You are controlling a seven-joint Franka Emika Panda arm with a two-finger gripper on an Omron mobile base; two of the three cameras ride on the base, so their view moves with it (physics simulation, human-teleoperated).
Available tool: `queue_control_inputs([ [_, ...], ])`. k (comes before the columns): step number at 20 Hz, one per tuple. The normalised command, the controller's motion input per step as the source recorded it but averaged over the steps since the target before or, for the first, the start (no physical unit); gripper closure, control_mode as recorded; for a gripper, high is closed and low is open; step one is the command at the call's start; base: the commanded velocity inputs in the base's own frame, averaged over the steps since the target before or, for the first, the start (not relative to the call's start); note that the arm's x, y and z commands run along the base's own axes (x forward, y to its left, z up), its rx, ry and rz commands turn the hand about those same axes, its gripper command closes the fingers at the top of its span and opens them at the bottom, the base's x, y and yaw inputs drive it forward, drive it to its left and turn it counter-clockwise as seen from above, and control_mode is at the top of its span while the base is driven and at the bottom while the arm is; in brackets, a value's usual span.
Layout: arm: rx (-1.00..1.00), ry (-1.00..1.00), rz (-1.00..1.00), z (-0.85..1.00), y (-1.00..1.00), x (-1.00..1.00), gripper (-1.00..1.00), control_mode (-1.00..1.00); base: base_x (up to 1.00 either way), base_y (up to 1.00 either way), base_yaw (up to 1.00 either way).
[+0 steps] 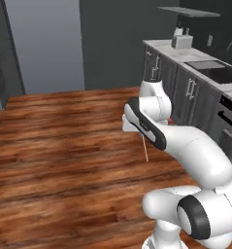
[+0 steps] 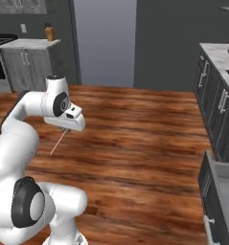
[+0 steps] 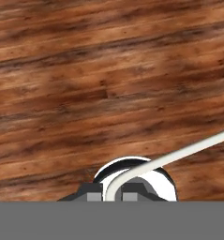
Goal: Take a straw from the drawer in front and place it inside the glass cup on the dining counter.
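Note:
My gripper hangs over the wooden floor, pointing down, shut on the straw. The straw is a thin reddish-pink stick that slants down from the hand. In the hand view it looks pale and runs from between the fingertips out to the right, where the straw crosses the floorboards. The glass cup and the dining counter are out of view. A grey box-like part juts from the cabinet row at lower right; I cannot tell whether it is the drawer.
Dark cabinets under a pale counter with a sink run along the right. A grey cabinet and stove stand at the far left. The wooden floor stretches wide between them.

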Motion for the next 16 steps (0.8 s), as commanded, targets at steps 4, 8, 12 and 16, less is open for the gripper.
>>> queue_control_inputs([
  [4,0.00,0.00,0.00,0.00,0.00,0.00,1.00,1.00,0.06,0.18,0.47],
  [8,0.00,0.00,0.00,0.00,0.00,0.00,1.00,1.00,0.31,0.27,0.35],
  [12,0.00,0.00,0.00,0.00,0.00,0.00,1.00,1.00,0.82,0.59,0.02],
  [16,0.00,0.00,0.00,0.00,0.00,0.00,1.00,1.00,1.00,0.68,0.00],
])
